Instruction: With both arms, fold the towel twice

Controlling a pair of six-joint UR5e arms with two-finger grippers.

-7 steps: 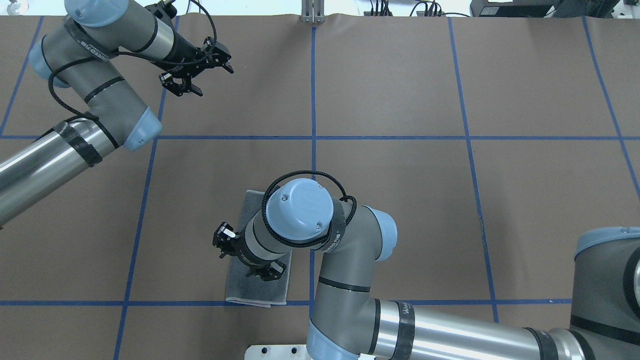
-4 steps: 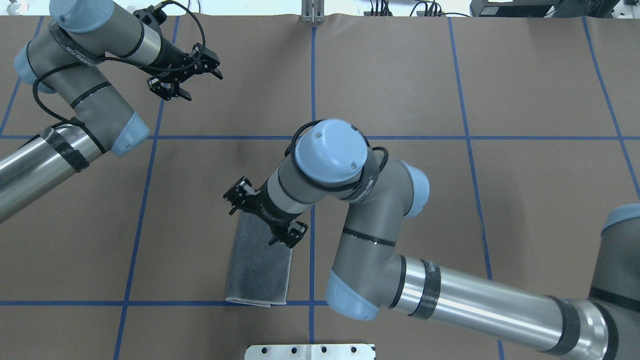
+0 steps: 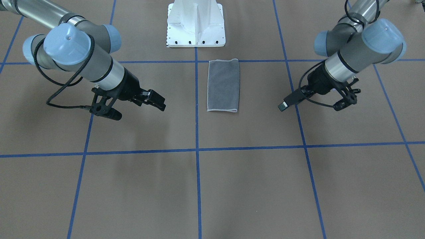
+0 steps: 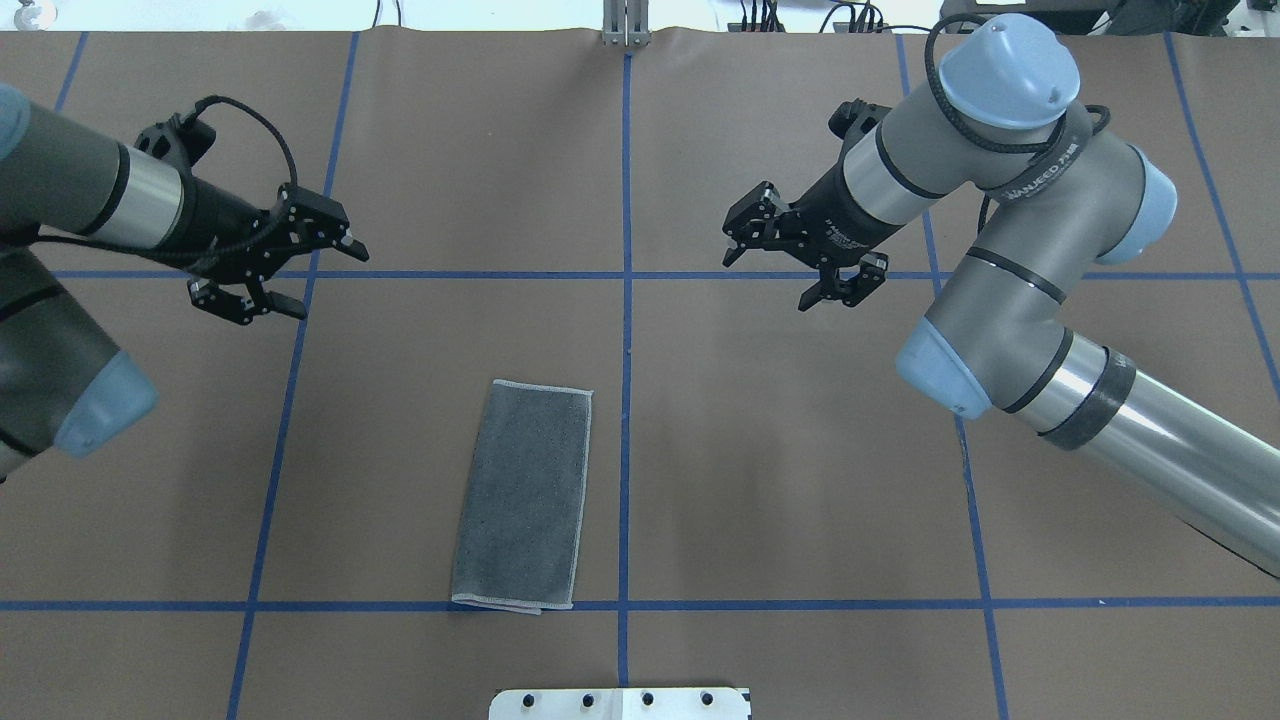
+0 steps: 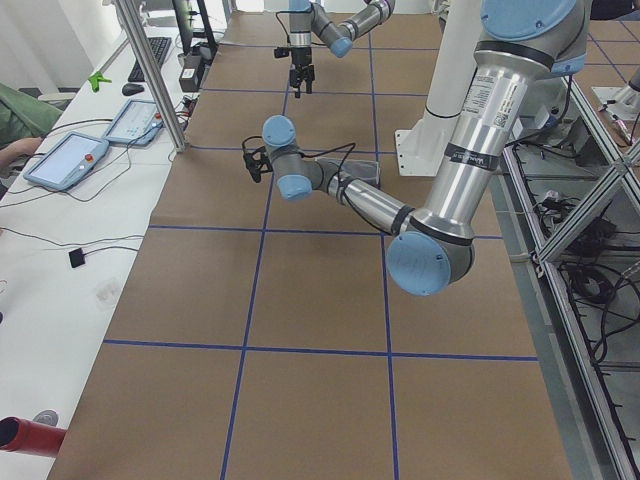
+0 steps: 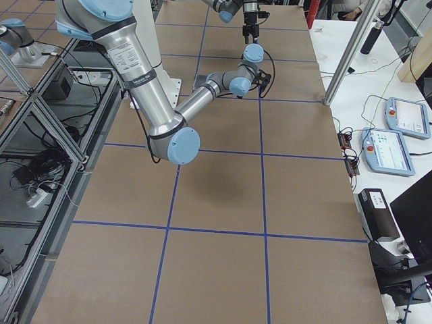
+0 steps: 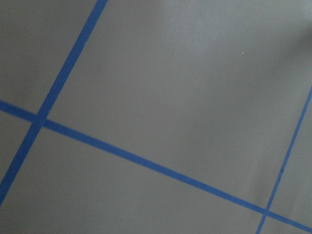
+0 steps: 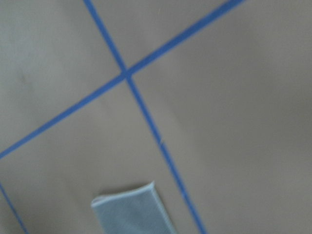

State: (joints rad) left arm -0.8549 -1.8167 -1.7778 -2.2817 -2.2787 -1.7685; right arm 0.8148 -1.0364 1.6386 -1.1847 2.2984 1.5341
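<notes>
Towel [image 4: 520, 495] runs lengthwise out from the table's [image 4: 800, 480] robot-side edge, with left gripper [image 4: 334, 285] and right gripper [image 4: 765, 282] both spread open, about equally far off either side of its far end.

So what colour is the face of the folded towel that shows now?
Dark grey, with light grey edging; the towel shows best in the overhead exterior view.
</notes>
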